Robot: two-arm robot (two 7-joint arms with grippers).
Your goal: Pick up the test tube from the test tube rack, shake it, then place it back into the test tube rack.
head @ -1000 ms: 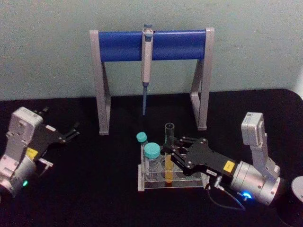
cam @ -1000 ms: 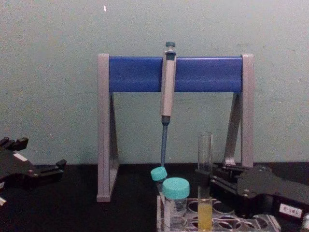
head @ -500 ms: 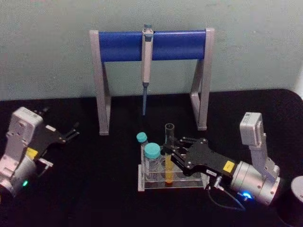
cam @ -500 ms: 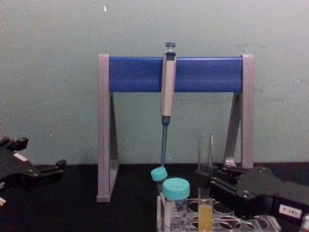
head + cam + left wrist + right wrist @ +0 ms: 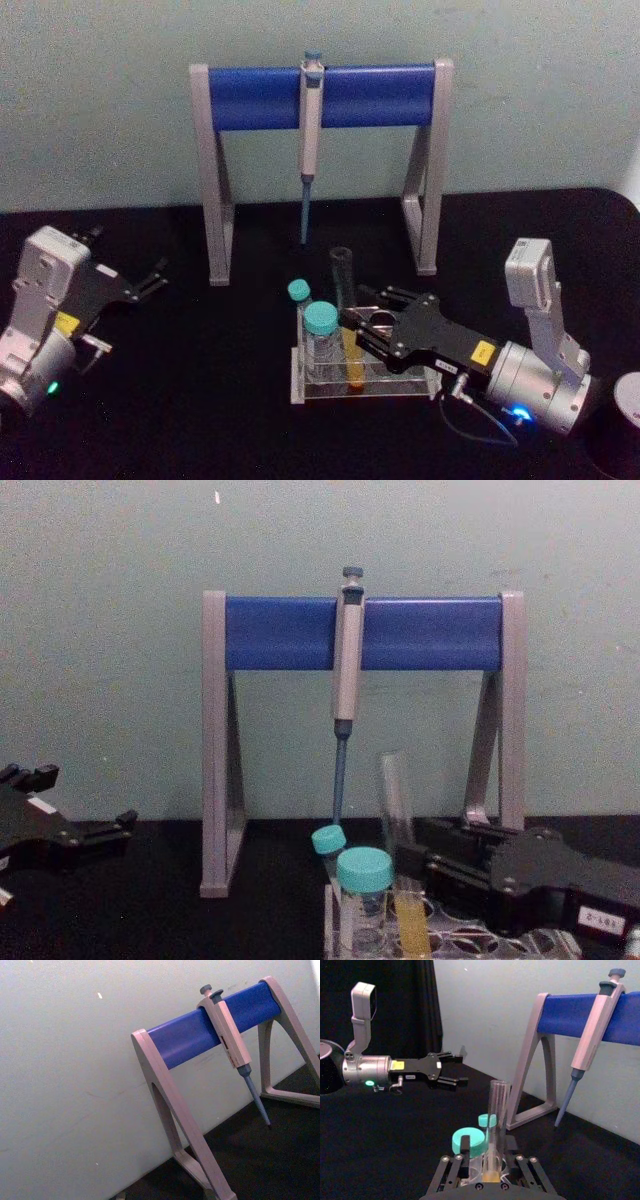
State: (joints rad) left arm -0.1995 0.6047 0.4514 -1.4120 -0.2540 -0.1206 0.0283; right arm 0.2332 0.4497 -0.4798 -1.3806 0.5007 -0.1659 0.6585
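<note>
The test tube point(image 5: 345, 290) is a slim clear tube with yellow-orange liquid at its bottom. It leans with its open top toward the left while its lower end sits in the clear test tube rack point(image 5: 400, 385). My right gripper point(image 5: 352, 328) reaches in from the right and is opening around the test tube just above the rack. The chest view shows the tilted tube point(image 5: 398, 800), the right gripper point(image 5: 410, 865) and the rack point(image 5: 460, 942). In the right wrist view the tube point(image 5: 497, 1105) stands between the right gripper's point(image 5: 492, 1156) jaws. My left gripper point(image 5: 155, 278) is parked open at the far left.
A grey-legged stand with a blue crossbar point(image 5: 250, 95) stands behind the rack, with a grey pipette point(image 5: 310, 130) hanging from it. Two teal-capped vials point(image 5: 322, 320) sit in the rack's left end, close to the tube. A white round object point(image 5: 630, 395) is at the right edge.
The test tube has tipped from upright to leaning left at its top, and the right gripper has opened slightly around it. The left arm has not moved.
</note>
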